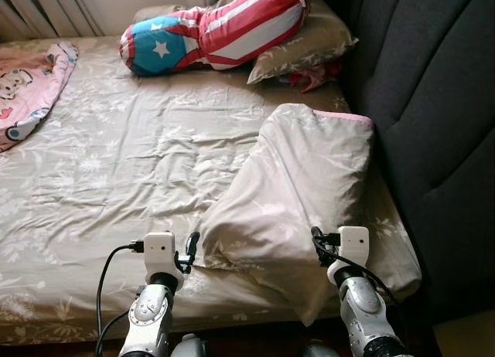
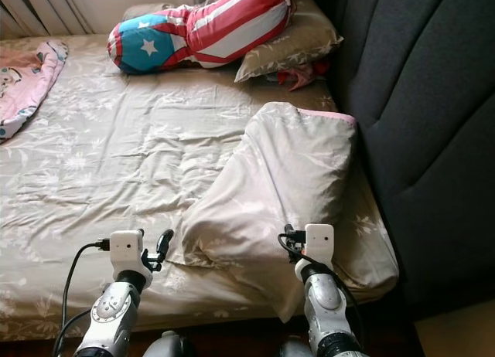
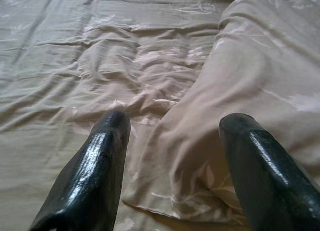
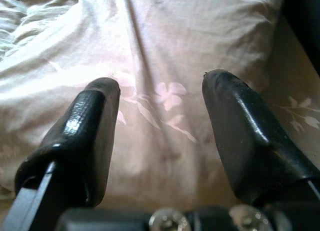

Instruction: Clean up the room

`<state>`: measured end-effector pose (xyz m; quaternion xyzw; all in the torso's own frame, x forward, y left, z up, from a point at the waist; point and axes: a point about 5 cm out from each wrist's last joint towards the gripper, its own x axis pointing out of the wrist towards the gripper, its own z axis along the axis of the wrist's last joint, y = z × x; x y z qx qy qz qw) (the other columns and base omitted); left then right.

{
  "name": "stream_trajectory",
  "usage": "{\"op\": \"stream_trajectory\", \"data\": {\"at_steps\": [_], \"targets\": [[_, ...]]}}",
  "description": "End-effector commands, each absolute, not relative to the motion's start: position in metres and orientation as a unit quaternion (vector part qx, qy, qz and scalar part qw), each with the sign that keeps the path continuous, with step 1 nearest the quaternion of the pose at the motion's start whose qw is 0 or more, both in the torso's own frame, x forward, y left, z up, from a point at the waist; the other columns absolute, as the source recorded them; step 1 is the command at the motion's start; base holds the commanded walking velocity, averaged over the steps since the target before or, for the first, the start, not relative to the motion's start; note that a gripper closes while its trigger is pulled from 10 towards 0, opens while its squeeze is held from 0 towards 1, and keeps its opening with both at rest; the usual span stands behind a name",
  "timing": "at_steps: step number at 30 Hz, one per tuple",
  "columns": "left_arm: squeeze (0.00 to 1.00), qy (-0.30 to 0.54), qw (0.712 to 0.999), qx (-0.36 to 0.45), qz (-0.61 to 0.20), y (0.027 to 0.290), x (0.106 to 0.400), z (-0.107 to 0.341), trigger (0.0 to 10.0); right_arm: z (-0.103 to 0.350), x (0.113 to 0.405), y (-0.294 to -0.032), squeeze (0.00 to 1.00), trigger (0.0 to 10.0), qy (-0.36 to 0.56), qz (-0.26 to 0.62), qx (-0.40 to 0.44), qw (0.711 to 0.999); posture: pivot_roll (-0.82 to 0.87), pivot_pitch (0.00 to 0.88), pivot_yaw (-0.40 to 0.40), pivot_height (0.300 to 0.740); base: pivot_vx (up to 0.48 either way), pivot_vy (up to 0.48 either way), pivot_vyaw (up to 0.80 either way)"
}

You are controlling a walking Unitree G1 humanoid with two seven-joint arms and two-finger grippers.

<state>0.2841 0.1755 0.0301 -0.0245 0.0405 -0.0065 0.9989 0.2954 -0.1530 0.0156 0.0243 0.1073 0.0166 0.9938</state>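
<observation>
A robot is standing at the long side of a bed covered in a beige floral sheet, reaching both silver arms toward a large beige pillow that is lying askew near the bed's right side, one corner hanging over the mattress edge. The left gripper is hovering just beside the pillow's near left corner, its two black fingers spread wide with that corner lying below them and not yet pinched. The right gripper is poised over the pillow's near right part, fingers likewise spread apart above the fabric, gripping nothing. Both seem placed to take the pillow by two points so it can be lifted evenly and set straight. At the far side of the bed a red, white and blue star-patterned cushion is resting on another beige pillow, with a scrap of red cloth beside it. A pink cartoon blanket is lying at the far left. A dark padded headboard is standing close along the right, limiting room on that side.
</observation>
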Motion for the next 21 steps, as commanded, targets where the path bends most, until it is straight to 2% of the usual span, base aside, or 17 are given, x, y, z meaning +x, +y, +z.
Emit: {"op": "stream_trajectory", "data": {"at_steps": [1,6,10,21], "targets": [[0.00,0.054,0.998,-0.025,0.000,0.1783,0.2797,0.0248,10.0,0.0111,0.2908,-0.1527,0.00,10.0,0.116,0.014,0.026,0.993,-0.10,0.183,0.022,0.666,0.270,0.000,0.00],[0.00,0.053,0.998,-0.025,0.001,0.1783,0.2800,0.0252,10.0,0.0100,0.2903,-0.1524,0.00,10.0,0.120,0.015,0.025,0.992,-0.10,0.187,0.020,0.666,0.305,0.000,0.00],[0.00,0.054,0.998,-0.027,0.000,0.1781,0.2799,0.0252,10.0,0.0085,0.2899,-0.1538,0.00,10.0,0.126,0.013,0.022,0.992,-0.10,0.192,0.018,0.666,0.000,0.000,0.00],[0.00,0.056,0.998,-0.026,0.000,0.1782,0.2785,0.0242,10.0,0.0068,0.2899,-0.1549,0.00,10.0,0.136,0.010,0.018,0.990,-0.09,0.200,0.016,0.666,0.374,0.000,0.00]]}}
